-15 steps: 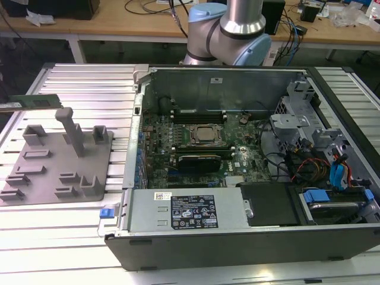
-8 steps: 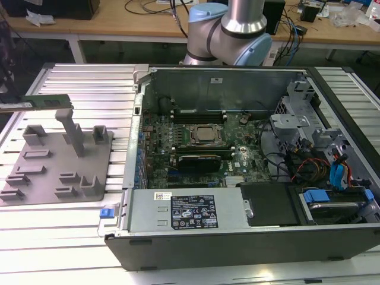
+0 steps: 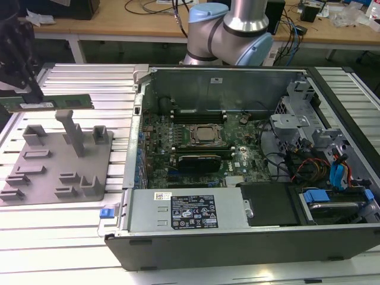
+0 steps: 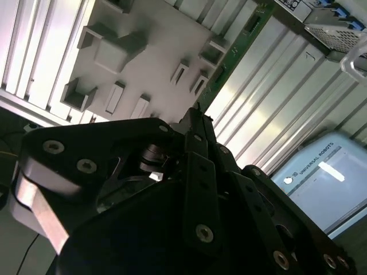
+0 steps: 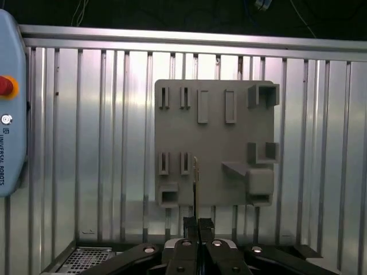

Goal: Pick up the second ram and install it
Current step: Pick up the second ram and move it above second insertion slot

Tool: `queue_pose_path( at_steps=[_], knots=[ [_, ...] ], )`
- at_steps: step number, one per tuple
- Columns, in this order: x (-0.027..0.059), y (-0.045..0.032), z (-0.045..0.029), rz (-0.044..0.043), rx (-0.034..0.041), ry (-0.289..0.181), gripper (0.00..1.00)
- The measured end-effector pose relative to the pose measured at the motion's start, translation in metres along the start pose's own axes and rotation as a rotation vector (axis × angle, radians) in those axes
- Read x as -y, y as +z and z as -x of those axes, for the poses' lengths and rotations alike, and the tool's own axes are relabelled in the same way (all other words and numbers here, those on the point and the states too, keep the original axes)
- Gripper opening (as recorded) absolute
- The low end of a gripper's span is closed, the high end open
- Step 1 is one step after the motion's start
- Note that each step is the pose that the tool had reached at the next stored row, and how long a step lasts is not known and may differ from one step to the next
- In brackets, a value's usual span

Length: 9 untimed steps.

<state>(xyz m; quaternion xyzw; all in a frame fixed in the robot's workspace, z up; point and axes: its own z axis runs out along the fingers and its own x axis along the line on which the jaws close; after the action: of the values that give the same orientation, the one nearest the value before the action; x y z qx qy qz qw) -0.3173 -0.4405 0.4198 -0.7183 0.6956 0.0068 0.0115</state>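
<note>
Bright overhead light, glare on ribbed table (image 5: 103, 143), soft shadows

case wall (image 3: 134, 142) between fixture blocks (image 3: 71, 132) and motherboard (image 3: 155, 141), case top open

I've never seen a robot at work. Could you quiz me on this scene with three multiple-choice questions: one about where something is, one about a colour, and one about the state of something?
1. Where is the second ram?
A. Held over the grey fixture plate
B. Seated in a motherboard slot
C. Lying on the floor

2. What colour is that stick?
A. Blue
B. Green
C. Red

3. How does the gripper stand?
A. Wide open, holding nothing
B. Shut on the stick
C. Shut on a cable

Answers:
1. A: the exterior view shows it in the air at the view's left, outside the open computer case.
2. B: the board shows green in the exterior view.
3. B: in the first wrist view the fingers pinch the thin stick edge-on.
</note>
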Motion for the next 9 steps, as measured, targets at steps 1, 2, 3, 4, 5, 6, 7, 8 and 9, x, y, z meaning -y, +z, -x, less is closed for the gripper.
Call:
queue_pose_path(
  at_steps=[1, 2, 3, 4, 5, 6, 7, 8, 9],
  knots=[
    [0.0029, 0.0000, -0.0001, 0.0000, 0.0000, 0.000, 0.09],
    [0.0050, 0.0000, -0.0002, 0.0000, 0.0000, 0.000, 0.09],
    [0.0076, 0.0001, -0.0003, -0.0001, 0.0001, 0.000, 0.09],
    [0.0107, 0.0001, -0.0003, -0.0001, 0.0001, 0.000, 0.09],
    [0.0141, 0.0001, -0.0004, 0.0000, 0.0000, 0.000, 0.09],
    [0.0171, 0.0002, -0.0005, -0.0001, 0.0001, 0.000, 0.09],
    [0.0204, 0.0001, -0.0007, 0.0000, 0.0000, 0.000, 0.09],
    [0.0243, 0.0002, -0.0008, 0.0000, 0.0000, 0.000, 0.09],
    [0.0263, 0.0002, -0.0009, 0.0000, 0.0000, 0.000, 0.09]
  ],
)
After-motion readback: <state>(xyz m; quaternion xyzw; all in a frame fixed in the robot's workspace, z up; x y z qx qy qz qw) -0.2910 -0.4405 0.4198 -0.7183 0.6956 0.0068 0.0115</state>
